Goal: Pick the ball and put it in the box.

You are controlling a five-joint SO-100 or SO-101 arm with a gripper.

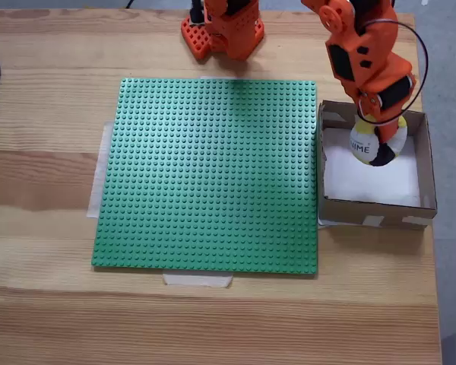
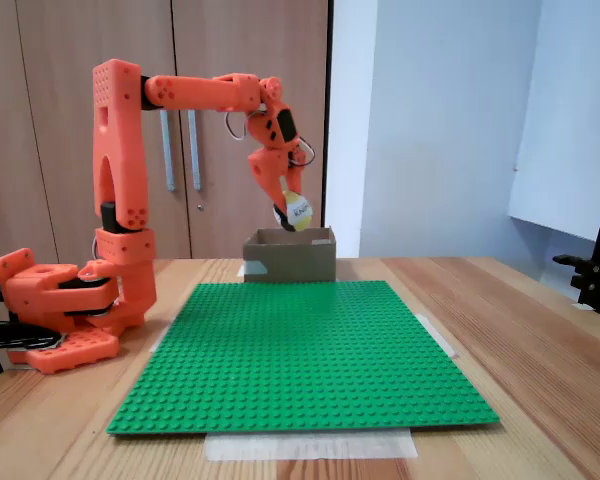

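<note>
Ball (image 1: 374, 142) is pinched in the end effector (image 1: 378, 144), white face with dark lettering toward the camera in a fixed view, yellow and black patches at its right and lower edge. In the side-on fixed view the ball (image 2: 298, 211) hangs above the box (image 2: 291, 256), clear of its top rim, not touching the walls. From above it sits over the upper-middle of the box's white bottom, nearer the far wall than the near one.

End effector (image 2: 294, 212) points down, fingers closed on the ball from either side. Orange arm (image 2: 202, 92) reaches out horizontally from its tall column, wrist bent down over the box. Black cable loops beside the wrist.

Box (image 1: 425, 171): brown cardboard, low walls, pale tape at the corners, just beside the right edge of the green studded baseplate (image 1: 213, 175) in the top-down view.

Baseplate lies flat on the wooden surface (image 1: 45, 114), pale tape strips showing at its left and near edges. Arm base (image 2: 65, 310) stands on the surface by the middle of the plate's left edge in the side-on view.
</note>
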